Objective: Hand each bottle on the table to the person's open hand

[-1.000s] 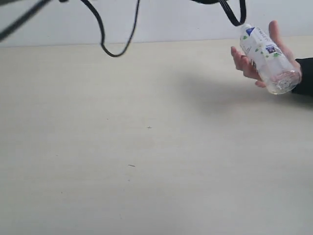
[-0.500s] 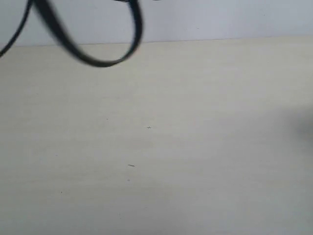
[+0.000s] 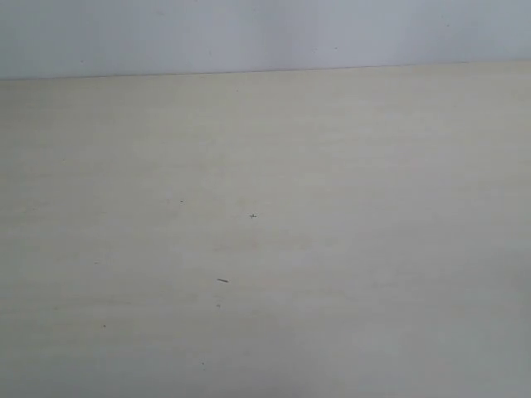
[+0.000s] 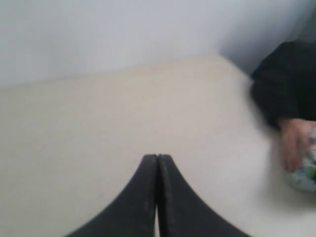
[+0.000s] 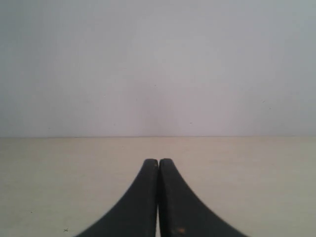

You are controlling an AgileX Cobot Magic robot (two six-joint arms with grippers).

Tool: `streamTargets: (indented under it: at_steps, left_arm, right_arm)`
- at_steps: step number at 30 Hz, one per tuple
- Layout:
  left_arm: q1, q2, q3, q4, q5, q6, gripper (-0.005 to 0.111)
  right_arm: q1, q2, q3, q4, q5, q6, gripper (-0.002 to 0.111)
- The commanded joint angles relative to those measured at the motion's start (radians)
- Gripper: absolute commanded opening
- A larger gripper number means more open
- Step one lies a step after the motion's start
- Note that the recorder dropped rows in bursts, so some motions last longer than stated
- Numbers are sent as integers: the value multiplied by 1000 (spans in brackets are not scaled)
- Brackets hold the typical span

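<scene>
The pale beige table (image 3: 332,249) shows bare in the exterior view, with no bottle, hand or gripper in it. In the left wrist view my left gripper (image 4: 157,159) is shut with nothing between its black fingers. At that view's edge the person's hand (image 4: 295,140), with a black sleeve (image 4: 281,81), holds a white bottle with green fruit print (image 4: 307,173). It is blurred and partly cut off. My right gripper (image 5: 158,162) is shut and empty above the table (image 5: 247,168). The other bottles are out of view.
A plain pale wall (image 3: 249,33) runs behind the table's far edge. A few tiny dark specks (image 3: 222,280) mark the surface.
The hand with the bottle has left the exterior view on the right. The dark cables that hung at the top have swung out of the picture.
</scene>
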Motion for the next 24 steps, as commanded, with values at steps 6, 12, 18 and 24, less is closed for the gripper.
streamTargets:
  at_steps: [6, 12, 18, 24]
  left_arm:
    - [382, -238, 331, -162, 100, -173, 0]
    - [604, -502, 620, -214, -232, -187, 0]
    - [755, -721, 803, -260, -319, -189, 0]
    - [878, -877, 940, -335, -366, -189, 0]
  right_arm:
    - [-3, -6, 5, -5, -5, -5, 0]
    - [-3, -6, 5, -5, -5, -5, 0]
    - [-3, -6, 5, -5, -5, -5, 0]
    - [-3, -6, 5, -5, -5, -5, 0]
